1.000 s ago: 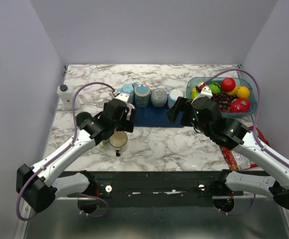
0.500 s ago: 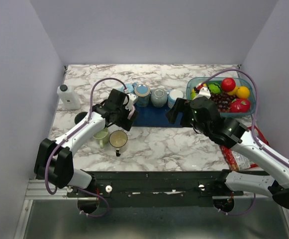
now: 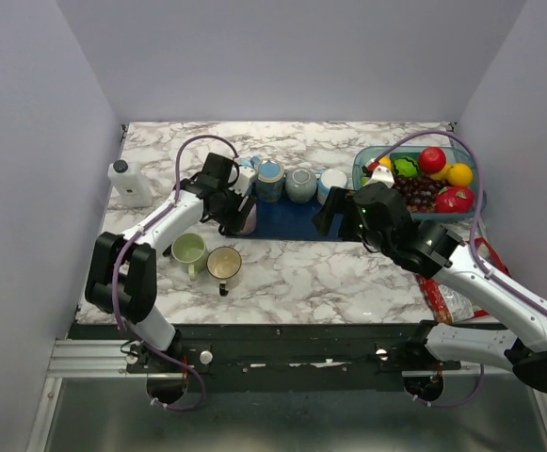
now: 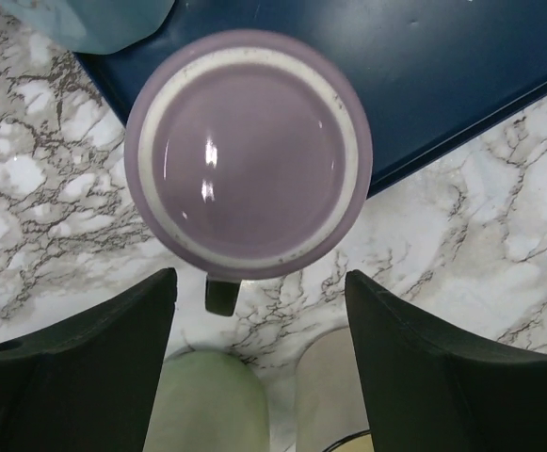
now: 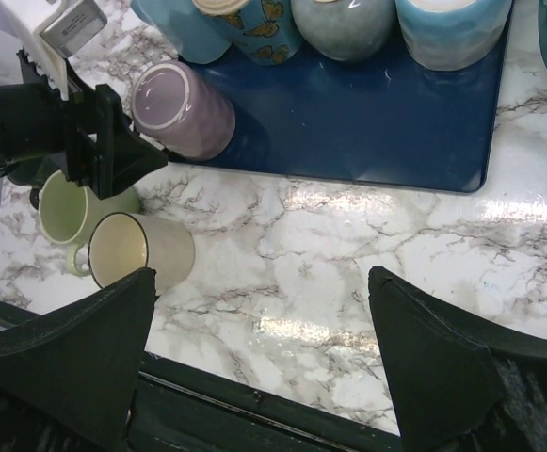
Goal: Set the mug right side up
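Observation:
A purple mug (image 4: 248,155) stands upside down on the near left corner of the blue mat (image 4: 442,56), base up, its handle (image 4: 221,294) pointing toward the table's near edge. It also shows in the right wrist view (image 5: 181,111). My left gripper (image 4: 264,377) is open and empty, moving in low beside the mug, its fingers apart from it. In the top view the left gripper (image 3: 228,202) hides most of the mug. My right gripper (image 3: 334,212) is open and empty above the mat's right end.
A green mug (image 3: 189,250) and a cream mug (image 3: 224,264) stand upright just in front of the purple mug. Several mugs (image 3: 301,184) line the mat's back edge. A fruit tray (image 3: 471,158) sits back right, a white bottle (image 3: 122,182) at the left.
My left arm has swung away from the green and cream mugs toward the back, coming down beside the purple mug; the green mug is now uncovered. The right arm has barely moved.

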